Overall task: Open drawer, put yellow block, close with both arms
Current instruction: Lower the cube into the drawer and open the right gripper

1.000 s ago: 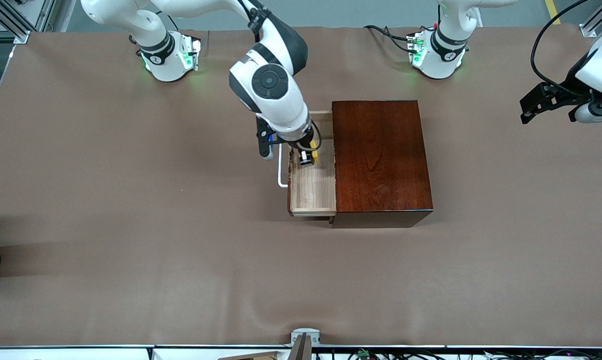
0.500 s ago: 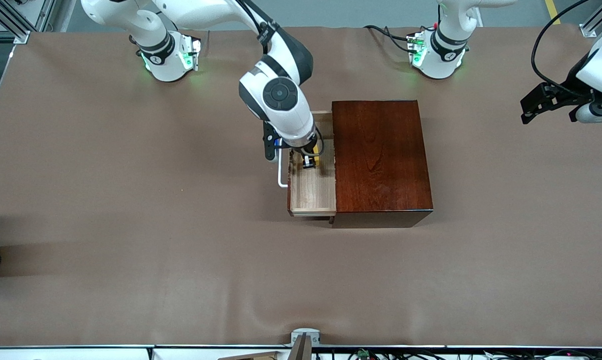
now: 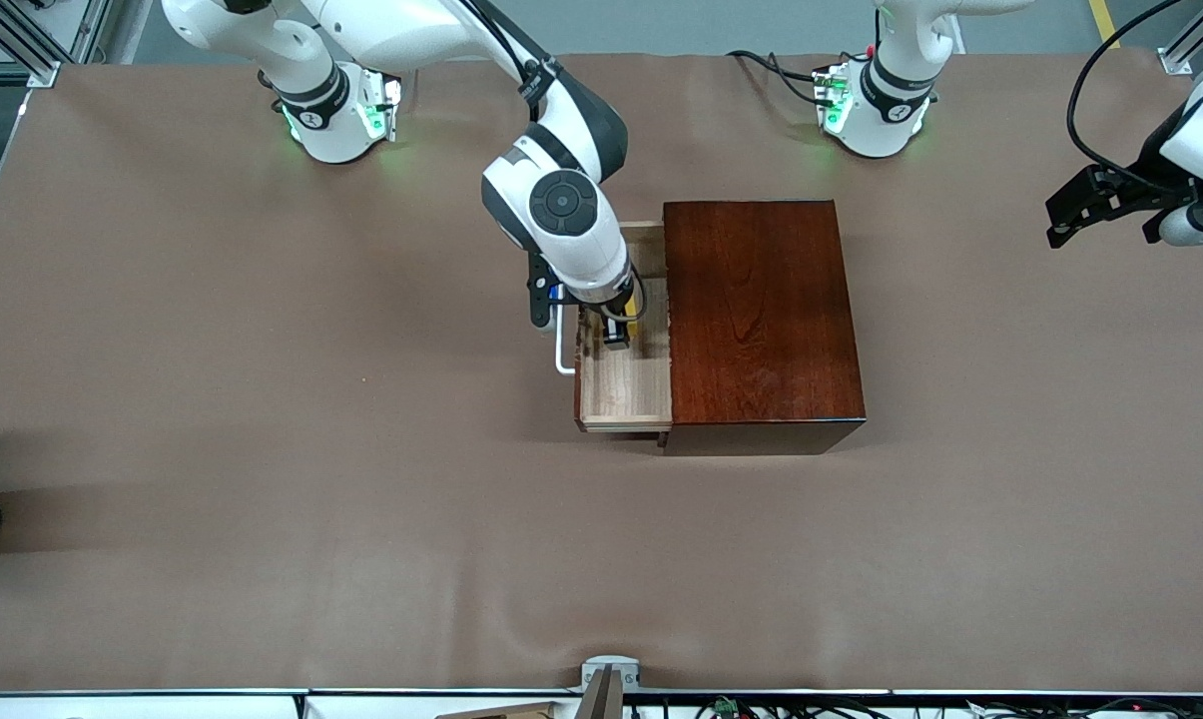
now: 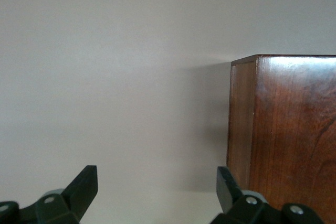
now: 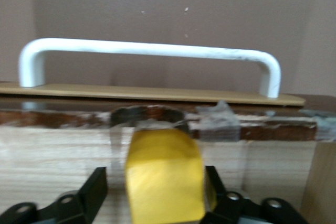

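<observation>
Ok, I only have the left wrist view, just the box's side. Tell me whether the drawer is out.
Observer: The drawer is pulled out toward the right arm's end of the table.
Operator: Give me the yellow block.
Observer: The yellow block sits low in the drawer, between the right gripper's fingers.
Operator: Report the grip.
Observer: The jaws stand wider than the block; a gap shows beside one finger. The left gripper waits open above the table at the left arm's end.
</observation>
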